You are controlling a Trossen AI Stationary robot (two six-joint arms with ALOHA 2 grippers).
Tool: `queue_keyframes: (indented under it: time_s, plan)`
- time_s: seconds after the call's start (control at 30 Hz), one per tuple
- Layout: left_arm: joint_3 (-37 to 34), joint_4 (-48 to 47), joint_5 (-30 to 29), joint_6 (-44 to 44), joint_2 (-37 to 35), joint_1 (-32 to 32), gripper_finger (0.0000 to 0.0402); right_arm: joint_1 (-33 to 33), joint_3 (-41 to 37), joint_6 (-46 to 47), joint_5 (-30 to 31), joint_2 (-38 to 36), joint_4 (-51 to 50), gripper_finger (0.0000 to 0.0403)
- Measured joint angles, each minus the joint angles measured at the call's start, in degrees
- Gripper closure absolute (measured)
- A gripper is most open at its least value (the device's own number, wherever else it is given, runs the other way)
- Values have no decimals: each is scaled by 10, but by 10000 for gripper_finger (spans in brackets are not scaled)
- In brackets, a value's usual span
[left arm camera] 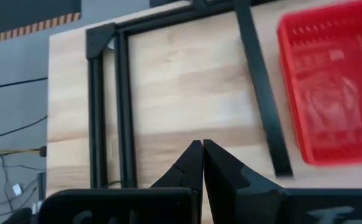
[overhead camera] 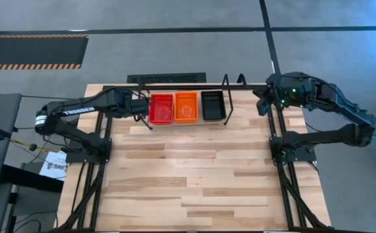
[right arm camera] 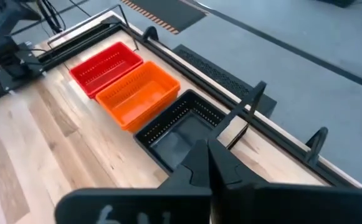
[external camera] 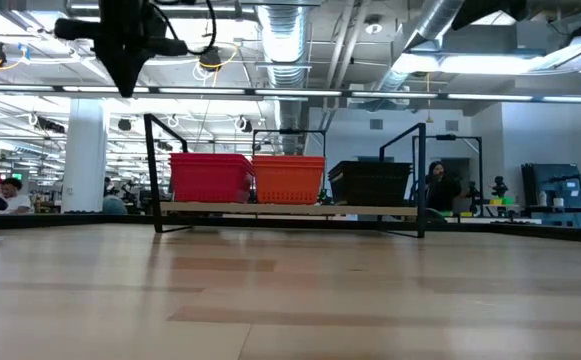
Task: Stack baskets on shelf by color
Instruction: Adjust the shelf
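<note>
Left gripper (left arm camera: 202,163): closed, empty, beside red stack.
Right gripper (right arm camera: 209,163): closed, empty, off shelf's right end.
Shelf (overhead camera: 221,120): red baskets (overhead camera: 161,108), orange baskets (overhead camera: 186,107), black baskets (overhead camera: 213,105), side by side.

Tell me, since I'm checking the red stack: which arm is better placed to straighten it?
Probably the left: its shut gripper hangs beside the red stack; the right gripper waits past the black stack.
</note>
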Motion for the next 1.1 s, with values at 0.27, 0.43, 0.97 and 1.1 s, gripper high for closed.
queue_keyframes:
  time_s: [0.27,0.43,0.97,1.1]
  plan:
    - [0,114,46,108,0,87,401,7,0,-21,0,2,-1,403]
    - [0,181,53,159,0,108,402,13,-1,-21,0,10,2,403]
    - [-16,175,89,216,0,189,401,44,-1,-22,2,11,22,403]
    - [-51,207,116,230,1,202,401,44,-1,-22,3,11,24,403]
